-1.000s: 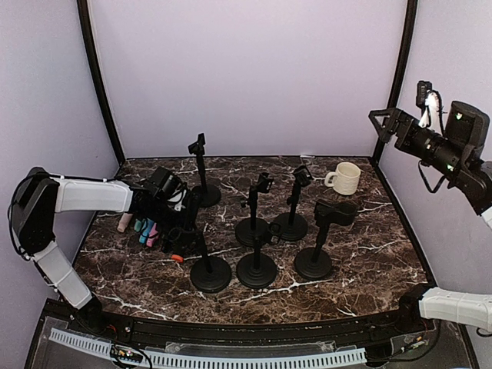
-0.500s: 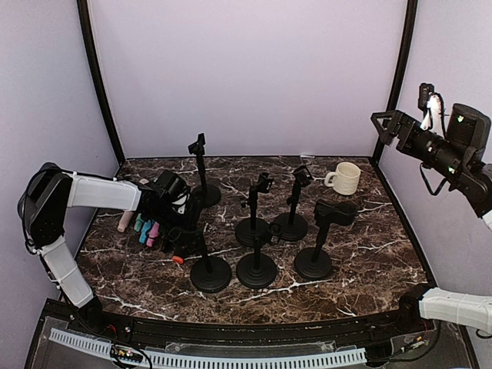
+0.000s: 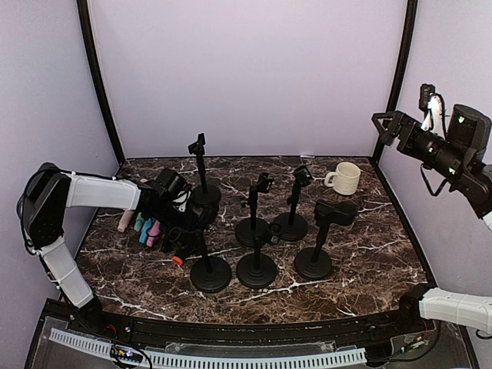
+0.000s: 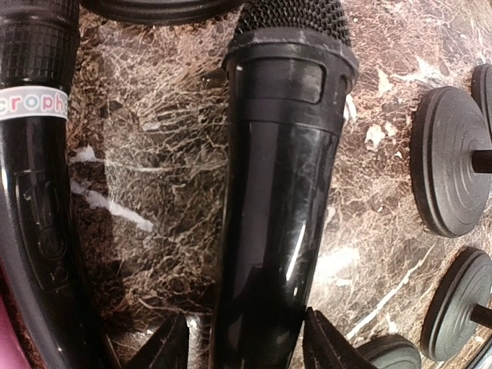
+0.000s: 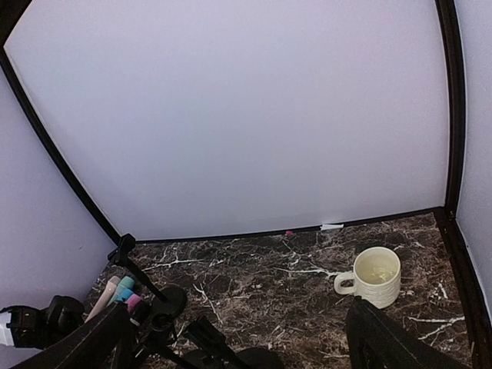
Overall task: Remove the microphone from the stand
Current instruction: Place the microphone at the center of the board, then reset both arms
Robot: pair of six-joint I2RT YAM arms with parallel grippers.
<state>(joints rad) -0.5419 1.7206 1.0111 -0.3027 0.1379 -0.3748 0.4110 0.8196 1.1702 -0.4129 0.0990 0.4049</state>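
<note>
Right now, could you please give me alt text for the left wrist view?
A glossy black microphone lies on the dark marble tabletop, mesh head away from the camera, its handle between the jaws of the open left gripper. A second black microphone lies at left; round stand bases sit at right.

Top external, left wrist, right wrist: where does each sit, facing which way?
Top external: above and behind the robot, looking down on the table; left arm and right arm show.
Left wrist: low over the table, looking down; left end effector straddles a black microphone.
Right wrist: raised at right, facing the back wall; right end effector shows below.
Shared: top external and right wrist both show the cream mug.
</note>
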